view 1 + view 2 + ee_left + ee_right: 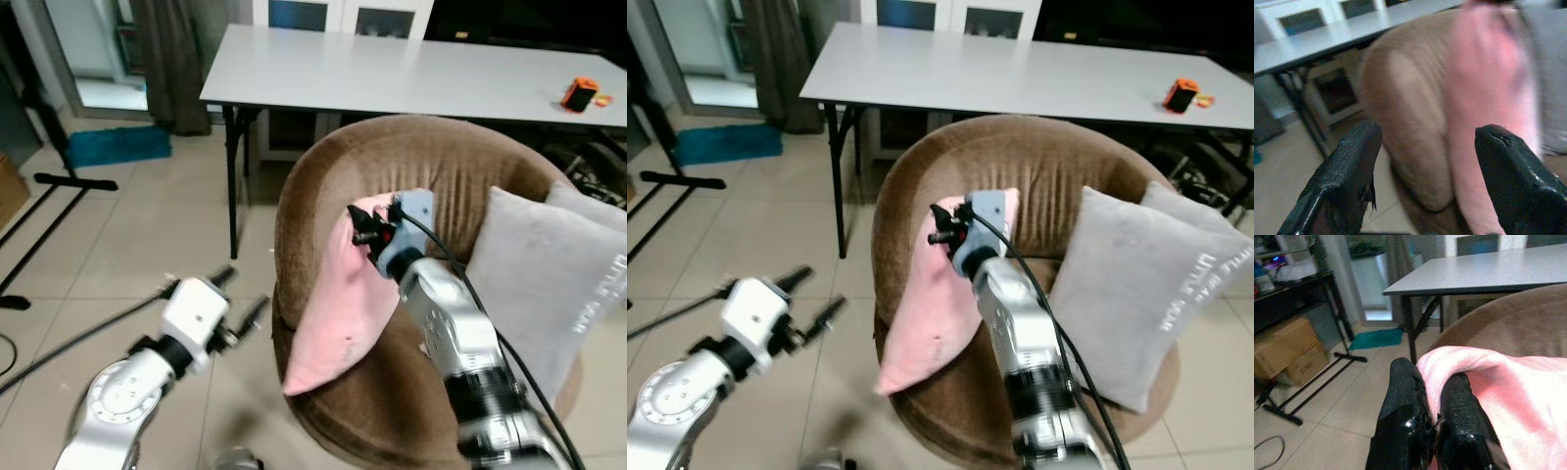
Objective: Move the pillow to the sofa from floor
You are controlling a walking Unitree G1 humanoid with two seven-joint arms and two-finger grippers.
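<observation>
A pink pillow (pixel 333 313) leans upright against the inner left side of the round brown sofa chair (pixel 421 157), its lower corner hanging over the seat's front edge. My right gripper (pixel 364 227) is shut on the pillow's top corner; in the right wrist view the black fingers (pixel 1400 406) pinch the pink fabric (pixel 1508 396). My left gripper (pixel 240 299) is open over the floor just left of the chair, and in the left wrist view its fingers (pixel 1347 171) point at the chair's side and the pink pillow (pixel 1488 93).
A grey pillow (pixel 549 284) leans on the chair's right side, another behind it. A white table (pixel 411 73) with an orange object (pixel 580 94) stands behind the chair. A black stand's legs (pixel 59 196) and a cable cross the tiled floor at left. Cardboard boxes (pixel 1288 352) sit further left.
</observation>
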